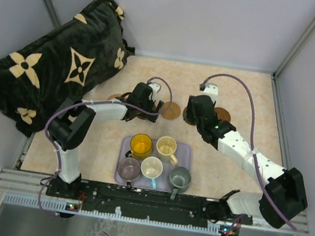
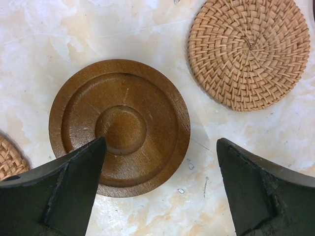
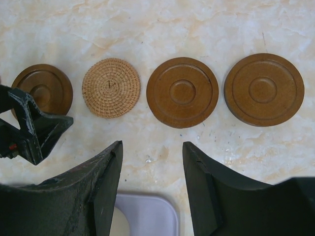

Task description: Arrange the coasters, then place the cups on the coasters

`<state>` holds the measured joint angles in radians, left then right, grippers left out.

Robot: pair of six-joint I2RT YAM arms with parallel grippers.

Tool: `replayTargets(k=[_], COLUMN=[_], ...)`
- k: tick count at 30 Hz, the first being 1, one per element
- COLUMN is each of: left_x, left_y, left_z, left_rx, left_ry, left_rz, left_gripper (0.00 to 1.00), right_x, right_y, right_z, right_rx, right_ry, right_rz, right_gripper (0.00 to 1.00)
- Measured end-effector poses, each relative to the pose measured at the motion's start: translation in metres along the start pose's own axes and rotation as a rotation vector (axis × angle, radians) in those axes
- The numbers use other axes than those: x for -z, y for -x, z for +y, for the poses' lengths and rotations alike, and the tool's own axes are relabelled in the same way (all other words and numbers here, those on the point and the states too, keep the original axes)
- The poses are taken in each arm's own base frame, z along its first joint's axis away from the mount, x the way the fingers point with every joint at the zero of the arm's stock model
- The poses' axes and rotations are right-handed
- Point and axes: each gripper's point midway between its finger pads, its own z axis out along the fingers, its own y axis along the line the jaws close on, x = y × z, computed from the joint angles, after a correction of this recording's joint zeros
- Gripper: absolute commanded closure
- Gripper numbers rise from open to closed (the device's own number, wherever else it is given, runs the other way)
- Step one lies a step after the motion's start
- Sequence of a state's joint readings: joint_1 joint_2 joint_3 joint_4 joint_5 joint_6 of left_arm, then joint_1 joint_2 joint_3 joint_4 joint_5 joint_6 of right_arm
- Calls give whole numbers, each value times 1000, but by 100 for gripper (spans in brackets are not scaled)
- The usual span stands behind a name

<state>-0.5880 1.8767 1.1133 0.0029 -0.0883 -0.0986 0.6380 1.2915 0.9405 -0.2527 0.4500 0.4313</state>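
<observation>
- Arranging looks all but done: the coasters lie in a spaced row on the table.
- The left gripper hovers over a wooden coaster, jaws wide apart and empty.
- The right gripper hangs above the coaster row, jaws partly apart and empty.
- The cups sit on the tray; next is likely gripping one by its rim.
</observation>
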Motion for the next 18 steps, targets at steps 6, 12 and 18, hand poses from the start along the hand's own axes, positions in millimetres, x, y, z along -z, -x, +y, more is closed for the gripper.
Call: replayTargets(k=[6,12,18], left_x=[-4,-7,-12], left_y=[-2,1,7], left_z=[6,7,8], left_rx=[12,15,21], left_ry=[11,9,2], left_rz=[3,-9,-17], left_gripper=[1,0,1], right_x=[-1,-2,-3], right_y=[-1,-2,-4], right_z=[0,0,0], right_rx=[2,4,6], right_ry=[-2,-3,-5], right_rz=[3,6,11], right_gripper=[47,47,47])
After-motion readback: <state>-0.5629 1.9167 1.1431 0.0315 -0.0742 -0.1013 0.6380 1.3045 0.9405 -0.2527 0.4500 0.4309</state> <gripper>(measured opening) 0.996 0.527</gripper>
